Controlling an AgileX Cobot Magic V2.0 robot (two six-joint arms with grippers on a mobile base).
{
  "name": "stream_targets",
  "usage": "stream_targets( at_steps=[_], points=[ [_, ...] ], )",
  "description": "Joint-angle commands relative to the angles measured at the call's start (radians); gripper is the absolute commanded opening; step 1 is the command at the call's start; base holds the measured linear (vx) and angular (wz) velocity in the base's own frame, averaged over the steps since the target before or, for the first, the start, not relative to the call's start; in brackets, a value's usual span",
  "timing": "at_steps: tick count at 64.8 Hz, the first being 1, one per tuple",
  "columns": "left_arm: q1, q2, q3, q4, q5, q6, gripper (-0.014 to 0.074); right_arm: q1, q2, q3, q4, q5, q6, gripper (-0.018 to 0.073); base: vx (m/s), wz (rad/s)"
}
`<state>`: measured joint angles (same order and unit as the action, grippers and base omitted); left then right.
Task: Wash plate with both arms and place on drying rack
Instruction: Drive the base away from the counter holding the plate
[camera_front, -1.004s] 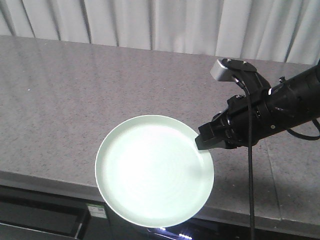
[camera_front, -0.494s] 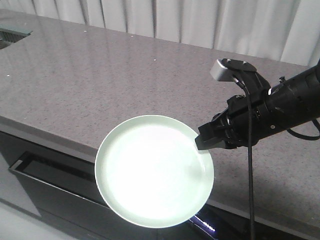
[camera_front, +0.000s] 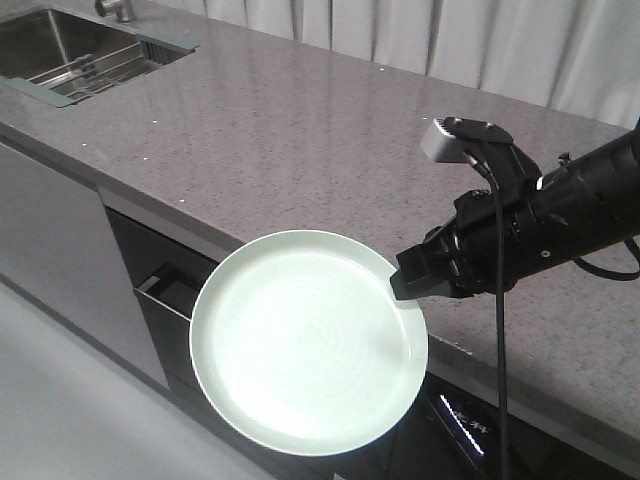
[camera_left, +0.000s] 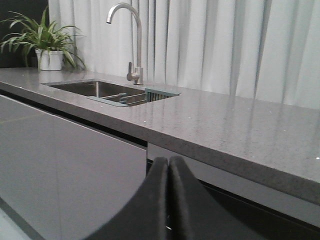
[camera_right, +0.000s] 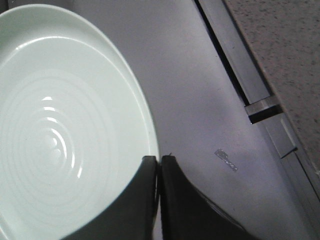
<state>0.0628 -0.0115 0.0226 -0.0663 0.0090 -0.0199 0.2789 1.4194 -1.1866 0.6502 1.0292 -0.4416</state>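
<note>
The pale mint-green plate (camera_front: 305, 345) hangs tipped up in the air in front of the counter edge, over the cabinet fronts. My right gripper (camera_front: 405, 285) is shut on its right rim, at the end of the black right arm (camera_front: 570, 210). In the right wrist view the plate (camera_right: 60, 130) fills the left side and the gripper (camera_right: 159, 162) pinches its rim. My left gripper (camera_left: 168, 162) is shut with nothing in it, low before the counter front. The drying rack (camera_front: 95, 70) lies across the sink at the far upper left and also shows as the rack (camera_left: 135, 96) in the left wrist view.
A long grey stone countertop (camera_front: 300, 130) runs diagonally, with a steel sink (camera_front: 40, 40) set in its far left end. A curved faucet (camera_left: 131, 30) and a potted plant (camera_left: 47, 42) stand by the sink. A dark drawer with a handle (camera_front: 165, 290) sits under the counter.
The whole view has shifted: the counter slid right and back, and the sink with the rack came into view at upper left. The plate and right gripper keep the same place in the frame.
</note>
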Motion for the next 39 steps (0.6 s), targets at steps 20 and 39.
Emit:
stream_targets(
  at_steps=[20,39],
  points=[
    [0.001,-0.014,-0.029,-0.002,-0.071,-0.008,-0.0006,-0.002,-0.033,-0.024,0.043,-0.022,-0.012,-0.0001,-0.03,0.36],
    [0.001,-0.014,-0.029,-0.002,-0.071,-0.008,-0.0006,-0.002,-0.033,-0.024,0.043,-0.022,-0.012,-0.0001,-0.02,0.39]
  ],
)
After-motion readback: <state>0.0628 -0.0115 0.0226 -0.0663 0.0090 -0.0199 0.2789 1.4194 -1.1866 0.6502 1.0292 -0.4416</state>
